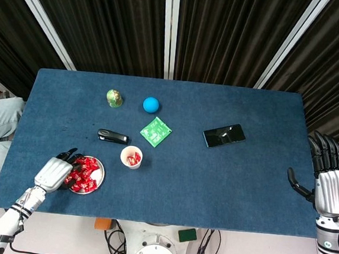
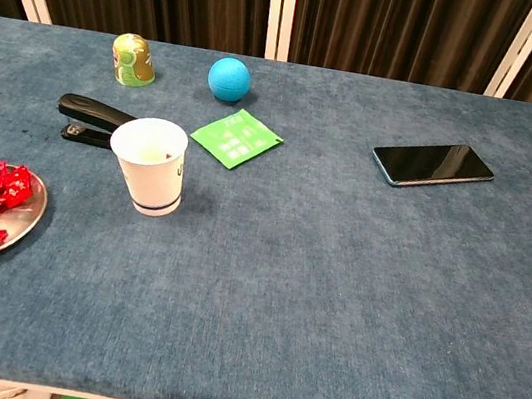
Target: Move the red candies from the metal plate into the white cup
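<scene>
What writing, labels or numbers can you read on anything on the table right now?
None can be read as text.
Green card: pale printed marks, too small and blurred to read.
White cup: a dark mark on its side and a blue band near the base, not readable.
Green and yellow toy: printed pattern, no clear letters.
Phone: screen dark, nothing shown.
</scene>
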